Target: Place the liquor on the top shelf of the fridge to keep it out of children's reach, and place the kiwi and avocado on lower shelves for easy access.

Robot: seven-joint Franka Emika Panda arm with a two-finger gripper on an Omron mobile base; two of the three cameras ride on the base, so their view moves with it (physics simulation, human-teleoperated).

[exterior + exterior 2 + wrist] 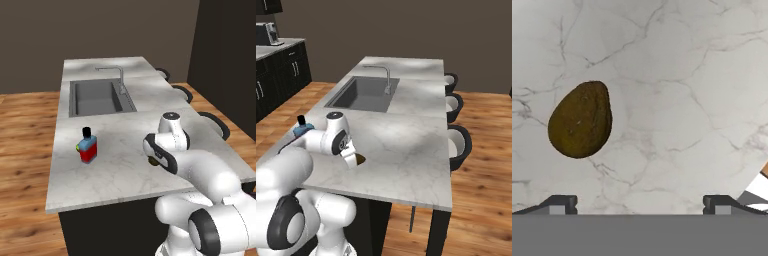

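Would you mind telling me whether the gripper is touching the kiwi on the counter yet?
Apart. The hand view shows the open gripper with bare marble counter between its fingertips and the kiwi.

left base: island counter (pixel 125 165) seen from behind-left, looking down | right base: same counter and sink (pixel 361 93) viewed from behind-right | hand: marble seen close, straight down

Kitchen: marble island (pixel 125 165), sink (pixel 97 97), stools (pixel 460 145).
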